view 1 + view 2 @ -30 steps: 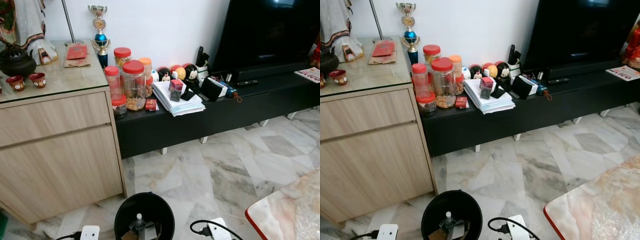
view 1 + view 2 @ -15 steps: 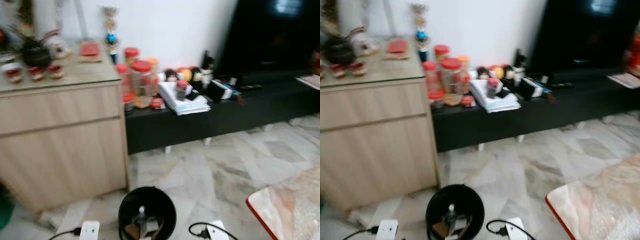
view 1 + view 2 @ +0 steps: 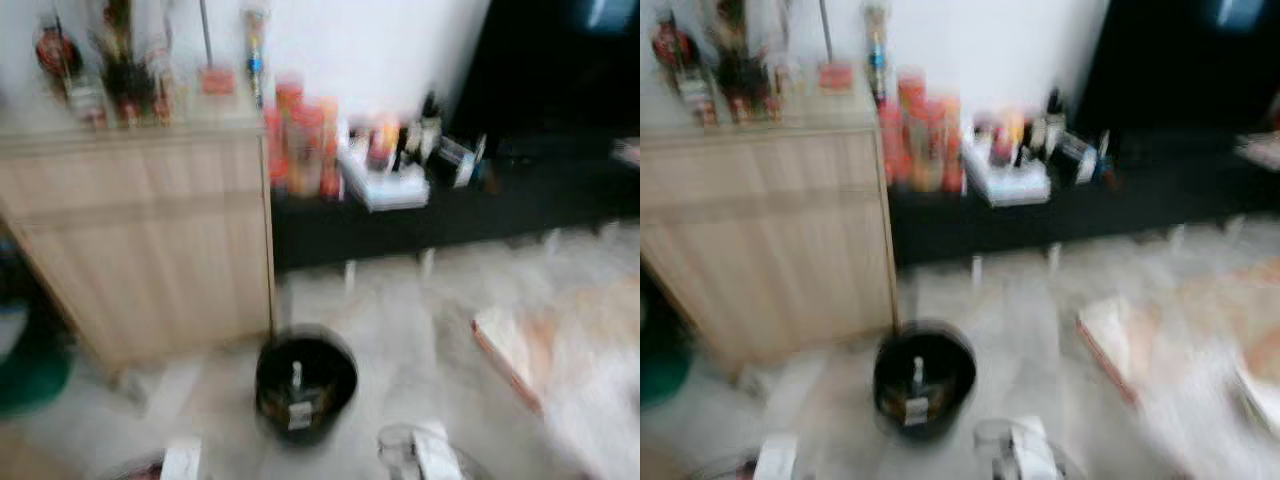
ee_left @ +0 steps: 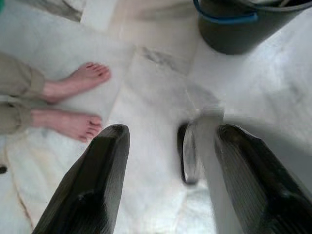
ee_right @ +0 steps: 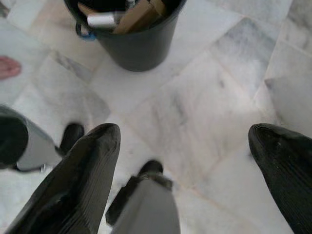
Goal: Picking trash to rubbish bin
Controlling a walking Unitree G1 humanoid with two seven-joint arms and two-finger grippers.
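My head view is badly smeared now, where a second ago it was sharp, and the whole picture has slid: that is my camera moving, not the room. The black rubbish bin (image 3: 305, 383) sat cut off at the bottom edge before; now I see all of it, standing on the pale marble floor (image 3: 420, 300) near the corner of the wooden cabinet (image 3: 150, 240). Something pale and upright pokes up inside it, with brownish scraps around it, too blurred to name. From my right wrist the same bin (image 5: 127, 34) shows a silver can-like piece and brown cardboard-looking pieces in its mouth, and a blue handle fitting at its rim.

The low black TV bench (image 3: 450, 205) runs off beside the cabinet, carrying red-lidded jars (image 3: 300, 140) and a white stack of papers (image 3: 385, 185); these lie higher and further across the frame than earlier, in keeping with the camera's shift. The cabinet's top surface holds small dark ornaments I cannot make out in the blur. A red-edged marbled tabletop (image 3: 530, 350) shows on my right.

My left tool (image 4: 170, 180) hangs over the floor with its two fingers spread apart and nothing between them; a person's bare feet (image 4: 73, 100) stand on the marble beside it. My right tool (image 5: 195, 175) also hangs with fingers wide apart and empty, the bin just beyond its tips.
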